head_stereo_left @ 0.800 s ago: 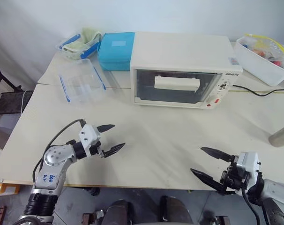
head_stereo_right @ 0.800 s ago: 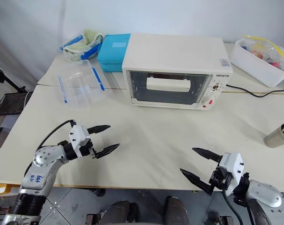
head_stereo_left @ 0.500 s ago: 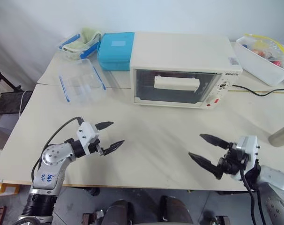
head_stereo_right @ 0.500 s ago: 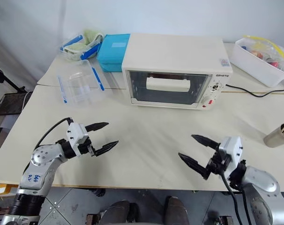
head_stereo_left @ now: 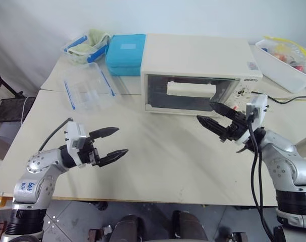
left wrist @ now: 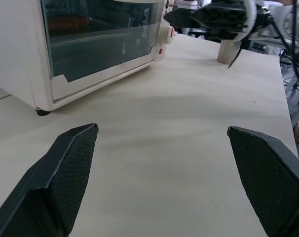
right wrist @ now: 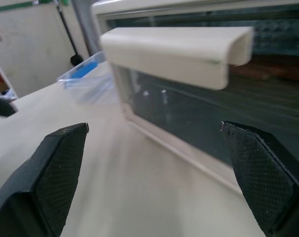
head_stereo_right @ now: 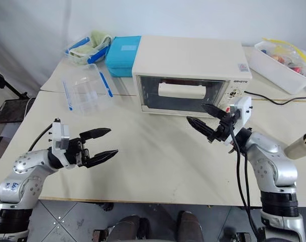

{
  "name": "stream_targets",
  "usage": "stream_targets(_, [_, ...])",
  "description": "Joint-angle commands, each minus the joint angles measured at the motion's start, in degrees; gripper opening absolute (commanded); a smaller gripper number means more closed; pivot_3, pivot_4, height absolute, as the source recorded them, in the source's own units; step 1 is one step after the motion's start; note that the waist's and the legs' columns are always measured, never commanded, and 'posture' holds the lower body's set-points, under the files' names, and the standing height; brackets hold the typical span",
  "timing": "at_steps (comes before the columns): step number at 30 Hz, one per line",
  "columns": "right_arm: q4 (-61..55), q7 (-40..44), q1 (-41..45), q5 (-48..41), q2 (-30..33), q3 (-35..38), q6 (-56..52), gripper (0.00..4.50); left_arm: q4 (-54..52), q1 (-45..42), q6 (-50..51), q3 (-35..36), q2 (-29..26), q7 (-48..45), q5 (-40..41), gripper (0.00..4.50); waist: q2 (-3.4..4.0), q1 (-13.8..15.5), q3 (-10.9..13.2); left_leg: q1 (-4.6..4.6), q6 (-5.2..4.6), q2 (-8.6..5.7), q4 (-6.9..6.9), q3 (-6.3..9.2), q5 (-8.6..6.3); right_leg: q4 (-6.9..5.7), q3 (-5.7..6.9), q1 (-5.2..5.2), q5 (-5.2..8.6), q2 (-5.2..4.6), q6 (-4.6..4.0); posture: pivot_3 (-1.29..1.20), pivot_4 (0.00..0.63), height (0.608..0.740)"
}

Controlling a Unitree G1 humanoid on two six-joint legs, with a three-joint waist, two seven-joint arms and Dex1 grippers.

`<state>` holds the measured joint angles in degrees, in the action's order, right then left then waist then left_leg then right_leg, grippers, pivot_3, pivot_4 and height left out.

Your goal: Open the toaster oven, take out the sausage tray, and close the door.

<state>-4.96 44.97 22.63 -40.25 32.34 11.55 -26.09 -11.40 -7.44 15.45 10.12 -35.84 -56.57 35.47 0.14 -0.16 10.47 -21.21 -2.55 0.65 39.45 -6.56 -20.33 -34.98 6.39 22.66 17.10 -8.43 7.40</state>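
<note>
Toaster oven at far centre of table, door shut, white bar handle across glass. Sausage tray inside, only a dim red-brown smear through glass in wrist views.

R gripper just in front of door's right part, near knobs, fingers spread wide, nothing held, not touching.

L gripper over near-left table, well apart from oven, fingers spread, empty.

Clear container w/ blue clips far left; teal-blue box beside oven's left.
</note>
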Motion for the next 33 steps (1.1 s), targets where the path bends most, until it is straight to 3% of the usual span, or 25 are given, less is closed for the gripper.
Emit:
stream_targets(1, [-1.3, 1.7, 2.3, -0.5, 0.3, 1.1, 1.2, 4.50, -2.9, 0.8, -0.7, 0.0, 0.2, 0.2, -0.4, 4.46, 0.00, 0.0, 0.0, 0.00, 0.00, 0.01, 0.00, 0.00, 0.00, 0.00, 0.00, 0.00, 0.00, 0.01, 0.00, 0.00, 0.150, 0.740])
stream_targets(8, [-5.3, 6.1, 1.5, -1.3, 1.2, 0.9, 1.7, 4.50, -2.6, 0.9, 0.3, -0.1, 0.9, 1.2, 0.2, 4.46, 0.00, 0.0, 0.0, -0.01, 0.00, 0.01, 0.01, 0.00, 0.00, 0.01, -0.01, 0.00, 0.00, 0.00, 0.01, 0.00, 0.150, 0.740])
stream_targets(14, [-11.6, 14.0, -7.8, 4.7, 5.0, -2.3, 8.5, 4.50, 0.6, -4.6, 4.9, 2.0, 3.5, 4.6, 4.1, 4.46, 0.00, 0.1, 0.0, -0.05, 0.00, 0.04, -0.03, 0.02, 0.00, 0.05, 0.06, 0.03, 0.00, 0.04, 0.01, 0.00, 0.150, 0.740])
stream_targets(18, [-10.5, 16.7, -12.5, 10.1, 6.2, -3.8, 14.9, 4.50, 5.6, -11.7, 5.8, 2.4, 5.1, 4.8, 5.1, 3.57, -0.01, 0.1, 0.0, 0.00, 0.01, 0.03, 0.00, -0.05, 0.00, 0.01, 0.03, 0.02, 0.00, 0.05, 0.01, 0.00, 0.150, 0.740])
stream_targets(22, [-9.0, 15.9, -11.9, 11.8, 5.0, -3.8, 17.9, 4.50, 12.4, -18.6, 5.4, 0.9, 6.8, 6.6, 1.9, 2.29, -0.02, 0.1, 0.0, 0.00, 0.02, 0.03, 0.04, -0.07, 0.01, 0.00, 0.03, 0.02, 0.00, 0.09, 0.01, 0.00, 0.150, 0.740])
stream_targets(26, [-7.1, 15.3, -11.2, 13.4, 4.3, -4.0, 20.6, 4.50, 22.5, -29.3, 2.0, -1.2, 12.2, 10.9, -2.4, 0.85, -0.06, 0.2, 0.0, -0.03, 0.02, 0.02, 0.08, -0.05, 0.01, 0.01, 0.07, 0.00, -0.01, 0.11, 0.02, 0.00, 0.150, 0.740])
stream_targets(29, [-5.9, 15.4, -10.8, 14.3, 4.2, -4.5, 22.2, 4.50, 28.5, -34.2, -1.5, -4.4, 15.2, 11.7, -7.5, 0.06, -0.14, 1.0, 0.1, -0.08, 0.01, 0.00, 0.25, 0.06, 0.01, 0.01, 0.16, -0.08, -0.02, 0.12, 0.04, 0.00, 0.150, 0.740])
stream_targets(33, [-5.5, 15.2, -10.8, 15.1, 4.2, -4.8, 23.3, 4.50, 33.8, -37.3, -5.1, -6.0, 18.4, 10.4, -10.2, 0.02, -0.14, 1.0, 0.1, -0.08, 0.00, -0.02, 0.24, 0.02, 0.00, 0.03, 0.15, -0.09, -0.04, 0.13, 0.08, 0.00, 0.150, 0.740])
